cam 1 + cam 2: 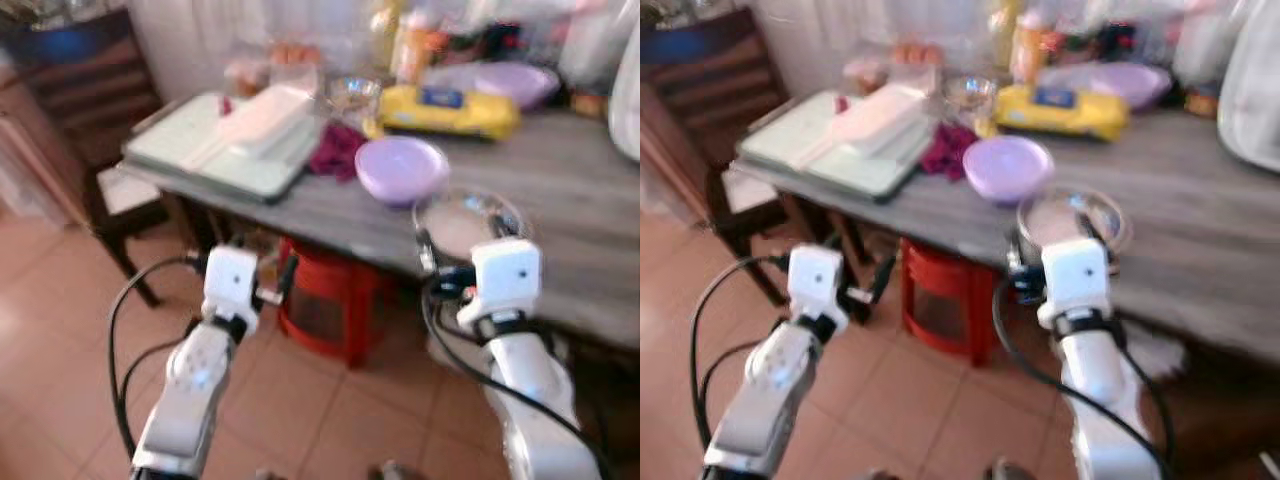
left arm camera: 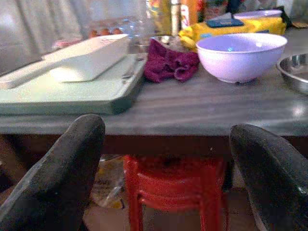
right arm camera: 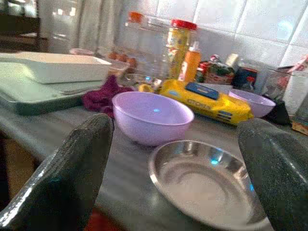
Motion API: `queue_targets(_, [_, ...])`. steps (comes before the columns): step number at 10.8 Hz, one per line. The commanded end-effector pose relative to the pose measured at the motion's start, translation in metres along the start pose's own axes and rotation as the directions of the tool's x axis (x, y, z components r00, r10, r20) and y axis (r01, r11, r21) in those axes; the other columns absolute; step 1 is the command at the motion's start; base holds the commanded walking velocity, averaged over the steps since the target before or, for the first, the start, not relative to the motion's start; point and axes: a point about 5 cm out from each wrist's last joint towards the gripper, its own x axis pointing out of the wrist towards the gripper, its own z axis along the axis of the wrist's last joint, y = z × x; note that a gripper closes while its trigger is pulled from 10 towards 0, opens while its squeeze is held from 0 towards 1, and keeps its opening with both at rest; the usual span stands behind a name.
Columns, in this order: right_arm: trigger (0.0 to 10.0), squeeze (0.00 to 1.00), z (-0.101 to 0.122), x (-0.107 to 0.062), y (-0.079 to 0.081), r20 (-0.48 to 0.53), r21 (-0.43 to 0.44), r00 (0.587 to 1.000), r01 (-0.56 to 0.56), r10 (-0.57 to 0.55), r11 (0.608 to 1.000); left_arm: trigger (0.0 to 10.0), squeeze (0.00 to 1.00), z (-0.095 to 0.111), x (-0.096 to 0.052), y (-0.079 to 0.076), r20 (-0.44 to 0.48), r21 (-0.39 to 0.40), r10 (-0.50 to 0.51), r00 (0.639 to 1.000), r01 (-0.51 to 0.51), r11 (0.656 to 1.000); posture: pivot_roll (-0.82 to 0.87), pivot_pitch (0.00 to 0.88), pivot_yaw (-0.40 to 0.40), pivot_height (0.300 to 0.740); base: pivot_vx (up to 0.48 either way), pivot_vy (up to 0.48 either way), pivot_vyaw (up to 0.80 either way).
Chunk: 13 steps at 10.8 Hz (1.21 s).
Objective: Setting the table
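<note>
The right gripper, fingers spread apart, is hovering at the grey wooden table's edge before a shallow round steel plate. A lilac plastic bowl is sitting just beyond. The left gripper, also spread, is hanging just above tabletop height near a red plastic stool.

Lilac bowl, silver dish, grey wood-grain bench. Yellow packet wore a blue label. Red stool stood on terracotta tiles.

Metal dish at table front edge; bowl behind-left; stool beneath.
</note>
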Motion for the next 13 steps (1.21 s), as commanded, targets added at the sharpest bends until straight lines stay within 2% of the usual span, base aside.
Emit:
queue_targets(1, [10.0, 0.00, 0.0016, 0.0014, -0.0015, 0.007, 0.000, 1.000, 0.008, -0.008, 1.000, 10.0, 0.00, -0.0011, -0.0015, 0.0009, -0.010, 0.007, 0.004, 1.000, -0.004, 1.000, -0.08, 0.097, 0.084, 0.740, -0.292, 0.000, 0.00])
queue_targets(3, [10.0, 0.00, 0.0001, 0.0016, -0.0024, -0.003, 0.009, 1.000, 0.023, -0.023, 1.000, 10.0, 0.00, -0.0038, -0.0028, 0.0007, -0.021, 0.010, -0.006, 1.000, 0.007, 1.000, -0.09, 0.104, 0.090, 0.740, -0.274, 0.000, 0.00])
queue_targets(7, [10.0, 0.00, -0.0029, 0.0013, -0.0010, -0.017, 0.020, 0.999, 0.028, -0.027, 0.999, 10.0, 0.00, -0.0031, -0.0017, -0.0004, -0.023, 0.011, -0.020, 1.000, 0.020, 1.000, -0.09, 0.107, 0.096, 0.740, -0.268, 0.000, -0.44])
queue_targets(13, [10.0, 0.00, -0.0054, 0.0043, 0.0007, -0.024, 0.023, 1.000, 0.018, -0.018, 1.000, 10.0, 0.00, -0.0042, -0.0027, -0.0009, -0.025, 0.015, -0.024, 0.999, 0.024, 1.000, -0.08, 0.106, 0.091, 0.740, -0.264, 0.000, -0.08])
